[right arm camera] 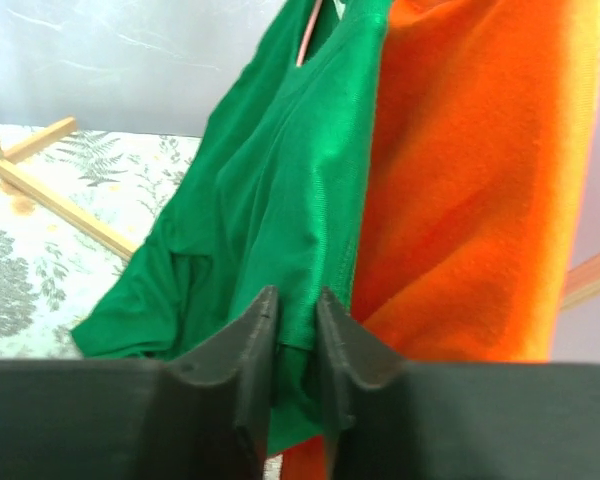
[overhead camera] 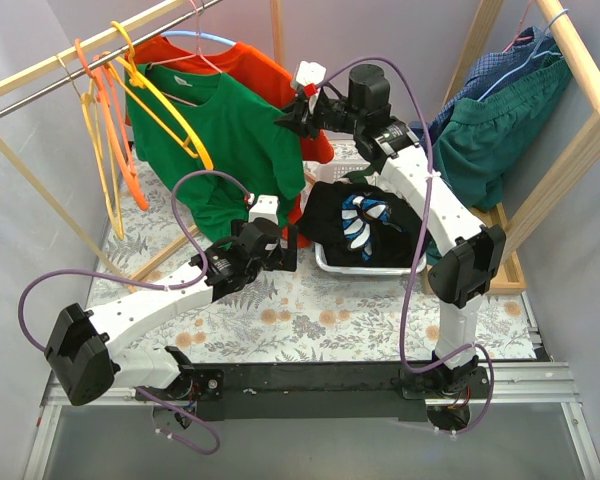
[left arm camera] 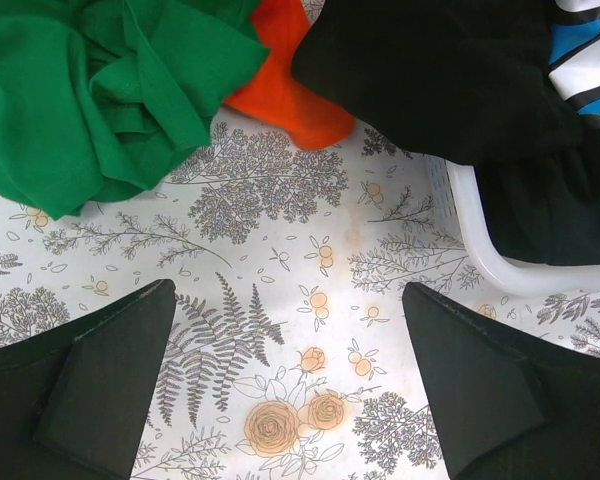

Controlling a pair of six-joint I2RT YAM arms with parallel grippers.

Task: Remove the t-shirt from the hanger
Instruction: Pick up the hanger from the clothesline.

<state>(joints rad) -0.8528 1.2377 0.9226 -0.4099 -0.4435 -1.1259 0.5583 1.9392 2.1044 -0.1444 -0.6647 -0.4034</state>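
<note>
A green t-shirt (overhead camera: 225,140) hangs from the rail on a thin pink hanger (overhead camera: 205,45), in front of an orange t-shirt (overhead camera: 270,75). My right gripper (overhead camera: 298,118) is shut on a fold at the green shirt's right edge. In the right wrist view the fingers (right arm camera: 255,340) pinch green cloth (right arm camera: 270,200), with the orange shirt (right arm camera: 480,180) beside it. My left gripper (overhead camera: 285,245) is open and empty, low over the floral table. In the left wrist view (left arm camera: 290,340) the green hem (left arm camera: 90,90) lies ahead of it to the left.
Empty orange and yellow hangers (overhead camera: 115,120) hang on the rail at left. A white basket (overhead camera: 365,268) holds black and blue-white clothes; its rim (left arm camera: 490,260) is just right of my left gripper. A wooden rack (overhead camera: 580,130) at right holds blue and teal garments.
</note>
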